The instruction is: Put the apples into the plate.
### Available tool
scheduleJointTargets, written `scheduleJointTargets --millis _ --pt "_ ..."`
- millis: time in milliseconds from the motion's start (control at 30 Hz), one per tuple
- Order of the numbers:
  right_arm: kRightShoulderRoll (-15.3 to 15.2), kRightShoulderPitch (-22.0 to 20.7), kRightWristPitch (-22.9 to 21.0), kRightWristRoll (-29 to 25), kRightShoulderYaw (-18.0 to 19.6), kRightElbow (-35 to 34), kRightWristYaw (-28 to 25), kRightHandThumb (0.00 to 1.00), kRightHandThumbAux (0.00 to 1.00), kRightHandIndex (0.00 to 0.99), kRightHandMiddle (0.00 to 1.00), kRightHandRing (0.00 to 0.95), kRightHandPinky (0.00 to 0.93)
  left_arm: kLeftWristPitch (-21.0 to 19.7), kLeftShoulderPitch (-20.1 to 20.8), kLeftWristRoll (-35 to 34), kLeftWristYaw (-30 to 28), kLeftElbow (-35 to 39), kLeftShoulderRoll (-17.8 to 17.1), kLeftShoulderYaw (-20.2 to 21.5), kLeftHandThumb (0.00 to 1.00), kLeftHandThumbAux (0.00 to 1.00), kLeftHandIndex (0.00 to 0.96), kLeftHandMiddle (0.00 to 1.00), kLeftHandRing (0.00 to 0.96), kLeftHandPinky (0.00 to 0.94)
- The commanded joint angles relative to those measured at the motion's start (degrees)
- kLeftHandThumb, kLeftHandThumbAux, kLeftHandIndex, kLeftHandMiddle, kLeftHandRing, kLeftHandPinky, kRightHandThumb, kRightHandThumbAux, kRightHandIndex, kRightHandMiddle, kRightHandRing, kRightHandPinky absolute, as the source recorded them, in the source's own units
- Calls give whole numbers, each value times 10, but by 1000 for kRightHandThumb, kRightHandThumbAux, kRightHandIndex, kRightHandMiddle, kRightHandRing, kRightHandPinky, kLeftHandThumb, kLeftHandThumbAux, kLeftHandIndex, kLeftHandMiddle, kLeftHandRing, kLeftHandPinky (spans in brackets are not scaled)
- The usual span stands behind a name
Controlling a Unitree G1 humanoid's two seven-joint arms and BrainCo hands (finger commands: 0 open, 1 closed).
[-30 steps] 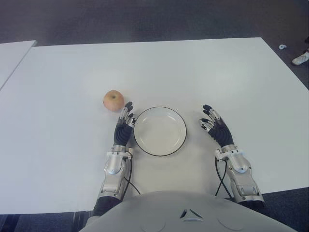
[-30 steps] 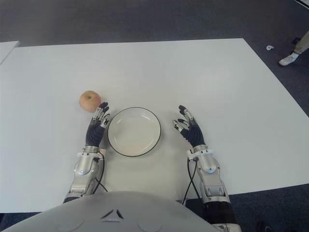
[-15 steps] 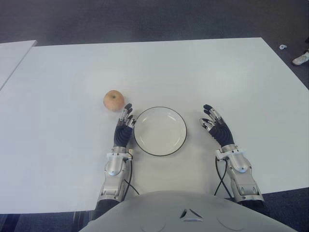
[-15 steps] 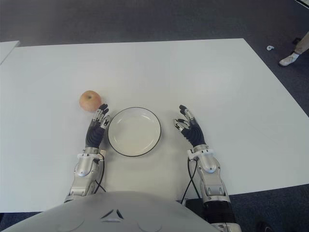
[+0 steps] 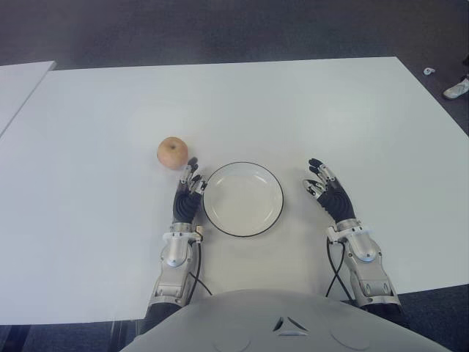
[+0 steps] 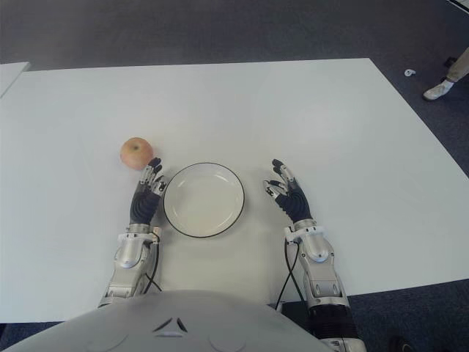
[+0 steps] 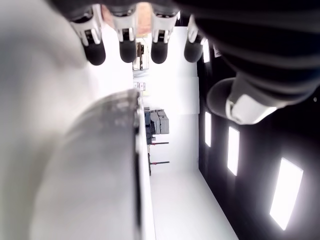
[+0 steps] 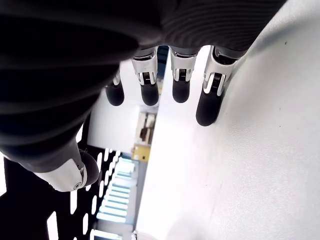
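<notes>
One reddish-yellow apple (image 5: 172, 152) stands on the white table (image 5: 315, 103), just left of and beyond a white plate (image 5: 243, 199) with a dark rim; nothing lies in the plate. My left hand (image 5: 188, 192) is at the plate's left edge, fingers spread and holding nothing, its fingertips (image 5: 192, 166) a short way from the apple. In the left wrist view a strip of the apple (image 7: 143, 11) shows beyond the fingertips (image 7: 127, 51). My right hand (image 5: 327, 191) shows to the right of the plate, fingers spread, nothing in it.
A second white table edge (image 5: 18, 81) sits at the far left. Dark carpet floor (image 5: 220, 29) lies beyond the table. A person's shoe (image 5: 457, 89) shows at the far right edge.
My left hand has drawn back slightly toward me along the plate's left edge. The apple, plate and right hand have not moved.
</notes>
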State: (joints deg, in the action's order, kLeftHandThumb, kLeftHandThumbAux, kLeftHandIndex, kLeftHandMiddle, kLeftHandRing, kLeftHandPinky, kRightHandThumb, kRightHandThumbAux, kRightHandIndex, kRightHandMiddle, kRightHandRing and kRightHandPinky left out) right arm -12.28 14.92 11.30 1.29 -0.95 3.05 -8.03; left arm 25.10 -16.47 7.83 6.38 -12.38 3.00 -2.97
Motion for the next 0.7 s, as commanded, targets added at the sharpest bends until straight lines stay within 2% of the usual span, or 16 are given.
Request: scheduleJointTargets --millis 33,200,400,600,700 --pt "4 18 -44 3 -3 35 -3 10 602 0 0 0 0 -17 -9 16 20 -9 -5 6 62 536 3 5 0 0" --pt "4 15 -42 6 -1 45 1 11 587 0 0 0 0 -9 -8 28 36 2 -9 10 82 554 10 13 0 0" --pt "6 14 -35 3 -1 61 1 19 572 0 0 0 0 39 1 49 55 -14 -27 15 68 534 18 10 0 0" --pt "6 1 -38 -3 0 80 -3 36 551 0 0 0 0 82 6 99 89 -11 -56 23 62 532 23 7 0 0" --pt "7 -5 -36 -9 2 90 -4 44 545 0 0 0 0 57 -11 141 101 52 -68 28 64 543 25 10 0 0"
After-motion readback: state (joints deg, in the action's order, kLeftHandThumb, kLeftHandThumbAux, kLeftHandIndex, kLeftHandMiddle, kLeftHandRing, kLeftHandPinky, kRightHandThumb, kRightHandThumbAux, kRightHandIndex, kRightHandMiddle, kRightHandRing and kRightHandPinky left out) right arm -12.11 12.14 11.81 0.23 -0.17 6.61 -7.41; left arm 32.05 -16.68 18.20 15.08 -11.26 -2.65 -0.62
